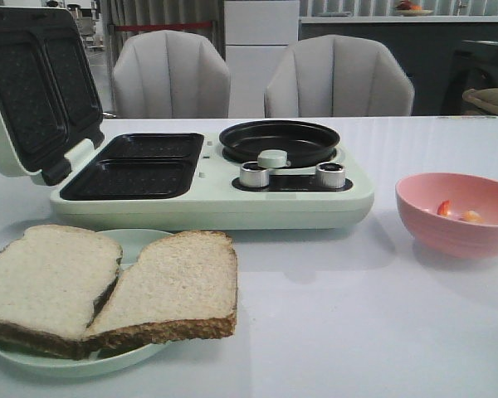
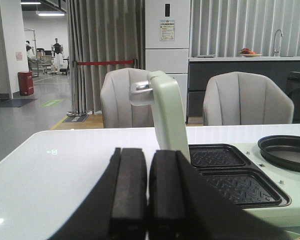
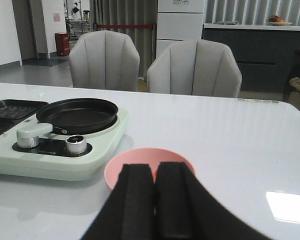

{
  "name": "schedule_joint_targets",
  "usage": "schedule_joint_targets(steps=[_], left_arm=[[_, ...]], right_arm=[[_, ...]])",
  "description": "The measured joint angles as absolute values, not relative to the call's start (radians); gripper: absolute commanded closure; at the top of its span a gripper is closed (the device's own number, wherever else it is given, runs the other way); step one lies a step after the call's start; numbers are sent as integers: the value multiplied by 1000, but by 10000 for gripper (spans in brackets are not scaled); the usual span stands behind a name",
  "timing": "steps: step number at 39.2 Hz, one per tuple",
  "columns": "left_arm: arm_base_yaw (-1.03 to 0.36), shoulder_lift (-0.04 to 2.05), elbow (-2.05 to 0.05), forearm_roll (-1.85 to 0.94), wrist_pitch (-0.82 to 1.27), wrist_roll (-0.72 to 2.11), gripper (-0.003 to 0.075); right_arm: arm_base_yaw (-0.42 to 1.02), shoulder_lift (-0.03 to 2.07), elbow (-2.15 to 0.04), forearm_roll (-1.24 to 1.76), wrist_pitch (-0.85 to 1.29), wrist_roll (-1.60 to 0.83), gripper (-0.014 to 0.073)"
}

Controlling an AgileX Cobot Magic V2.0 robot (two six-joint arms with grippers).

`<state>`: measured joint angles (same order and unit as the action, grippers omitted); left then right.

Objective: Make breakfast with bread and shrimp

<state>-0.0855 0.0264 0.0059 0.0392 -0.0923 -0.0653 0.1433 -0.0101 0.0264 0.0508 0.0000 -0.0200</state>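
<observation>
Front view: two square slices of pale beige wholemeal bread with dark brown crusts [image 1: 108, 290] overlap on a round pale green plate [image 1: 141, 242] at the near left of the glossy white counter [image 1: 332, 323]; a few small curled orange-red shrimp pieces [image 1: 456, 211] lie in the bottom of a smooth pink bowl [image 1: 458, 213] at the right. Between and behind them stands a pale green breakfast maker [image 1: 207, 178], its hinged lid [image 1: 33, 87] raised to expose two dark, ribbed rectangular grill wells [image 1: 137, 166], beside a round black non-stick pan [image 1: 279, 141] with two metallic knobs in front of it [image 1: 290, 175]. Left wrist view: the left gripper [image 2: 147, 195], with matte black padded fingers, is closed to a thin seam, holds nothing and faces the lid's edge. Right wrist view: the right gripper [image 3: 155, 205] is likewise pressed together and empty, well back from the pink bowl's rim. Neither food item appears to have been moved yet. Probable risks: the soft, porous slices may tear, fold or lift as a pair where they overlap; the small, slick shrimp may slip from the pads or stay out of reach in the curved bowl; the light bowl may slide on the polished counter; the upright lid may be struck by the left arm.
</observation>
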Motion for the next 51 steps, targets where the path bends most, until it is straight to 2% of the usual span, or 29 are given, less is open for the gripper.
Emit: schedule_joint_targets(steps=[34, 45, 51], left_arm=[[-86, 26, 6, 39, -97, -65, 606], [-86, 26, 6, 39, -318, -65, 606], [-86, 26, -44, 39, -302, -65, 606]], right_arm=[[143, -10, 26, 51, 13, -20, 452], [143, -10, 26, 51, 13, -20, 452], [143, -10, 26, 51, 15, -20, 452]])
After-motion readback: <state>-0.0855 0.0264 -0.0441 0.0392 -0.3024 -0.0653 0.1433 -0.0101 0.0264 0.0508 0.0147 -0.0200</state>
